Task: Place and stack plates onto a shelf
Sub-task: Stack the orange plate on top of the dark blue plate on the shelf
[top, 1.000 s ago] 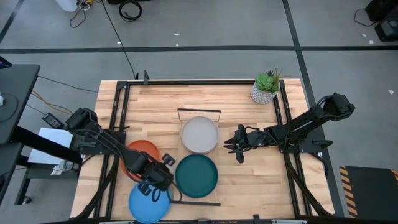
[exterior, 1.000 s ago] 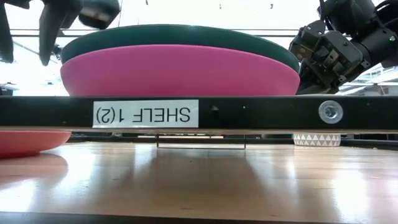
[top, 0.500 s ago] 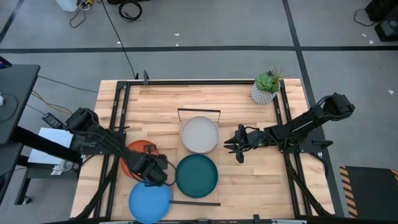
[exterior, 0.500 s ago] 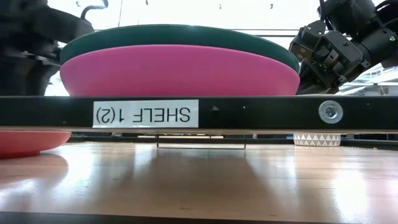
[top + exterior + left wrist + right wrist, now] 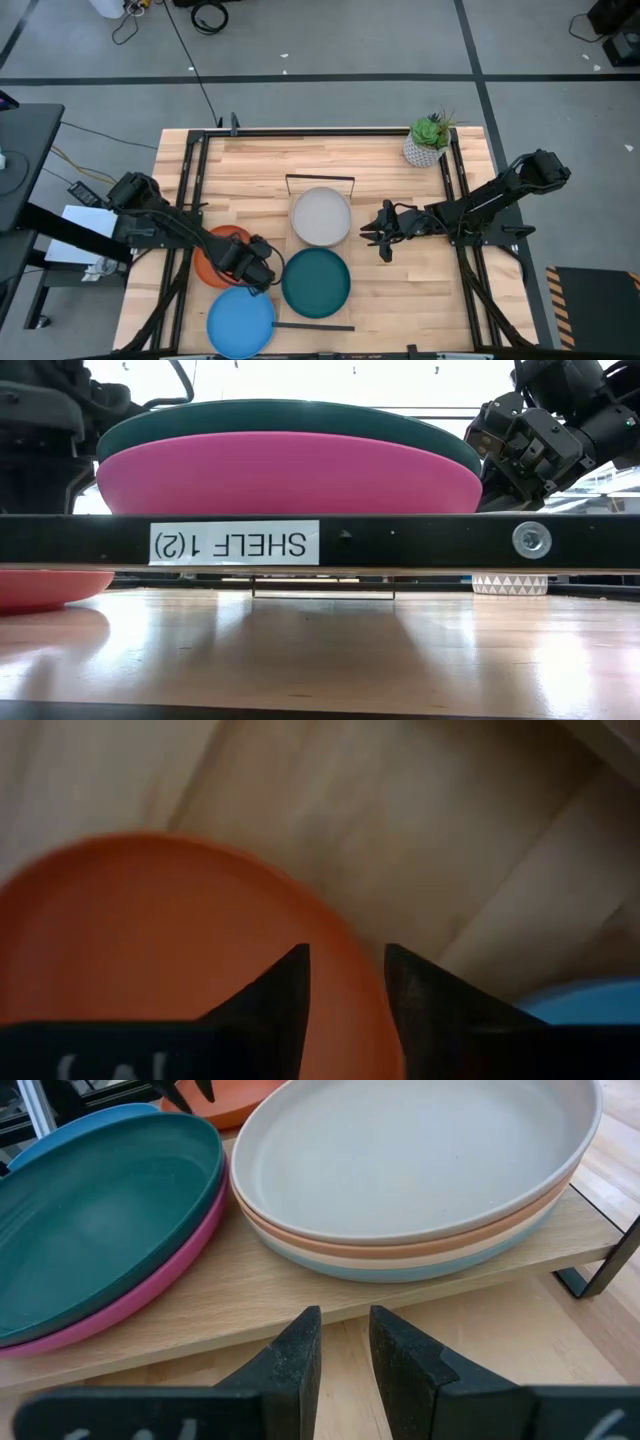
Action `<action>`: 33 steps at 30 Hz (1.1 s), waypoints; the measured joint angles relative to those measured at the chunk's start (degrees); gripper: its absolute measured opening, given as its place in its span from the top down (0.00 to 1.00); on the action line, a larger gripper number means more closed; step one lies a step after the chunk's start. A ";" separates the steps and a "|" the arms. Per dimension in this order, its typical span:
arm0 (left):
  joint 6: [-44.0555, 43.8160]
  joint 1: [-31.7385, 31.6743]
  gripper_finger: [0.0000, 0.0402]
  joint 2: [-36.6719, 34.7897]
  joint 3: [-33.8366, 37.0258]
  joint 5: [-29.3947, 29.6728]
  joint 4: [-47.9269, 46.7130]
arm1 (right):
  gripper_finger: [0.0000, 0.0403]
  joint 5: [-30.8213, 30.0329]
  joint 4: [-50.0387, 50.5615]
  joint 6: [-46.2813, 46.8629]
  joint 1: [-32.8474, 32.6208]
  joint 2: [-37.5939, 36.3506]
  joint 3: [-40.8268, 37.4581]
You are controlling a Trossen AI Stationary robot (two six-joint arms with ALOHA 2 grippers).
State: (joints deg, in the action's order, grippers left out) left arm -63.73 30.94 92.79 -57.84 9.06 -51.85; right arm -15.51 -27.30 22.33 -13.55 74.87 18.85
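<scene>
Overhead, your left hand [image 5: 258, 272] sat at the orange plate [image 5: 212, 255]'s right edge, beside the shelf [image 5: 352, 245]. Its wrist view showed fingers slightly parted, empty, over that rim. Your right hand [image 5: 342, 1342] waited unclenched.

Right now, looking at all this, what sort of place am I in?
Probably a robotics lab or test room. Two dark arms are bolted beside a slatted wooden table on a bare grey floor with loose cables. A labelled shelf holds stacked plates, such as the dark teal plate, like a staged exercise.
</scene>
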 joint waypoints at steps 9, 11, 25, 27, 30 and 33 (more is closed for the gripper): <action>-1.52 -0.02 0.63 4.25 0.00 -4.11 1.04 | 0.77 0.00 -0.05 0.00 0.00 0.00 0.00; -1.22 -0.02 0.64 5.39 0.00 -4.24 1.06 | 0.77 -0.02 -0.05 0.00 0.01 0.00 0.00; 4.03 -1.53 0.97 5.05 -13.25 1.93 -19.07 | 0.77 -0.02 -0.52 -0.58 0.01 -0.02 0.00; 5.95 -1.39 0.97 5.05 -18.45 4.28 -24.33 | 0.77 -0.02 -0.47 -0.63 0.01 -0.02 0.00; 13.11 -0.22 0.97 5.05 -25.69 3.81 -28.52 | 0.77 -0.02 -0.50 -0.63 0.01 -0.02 0.00; 26.35 2.49 0.97 5.03 -32.03 4.09 -27.60 | 0.77 -0.02 -0.50 -0.90 0.01 -0.02 0.00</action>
State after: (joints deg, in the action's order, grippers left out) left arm -37.38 33.43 97.82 -89.87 13.15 -79.45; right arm -15.53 -27.80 21.43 -13.54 74.85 18.85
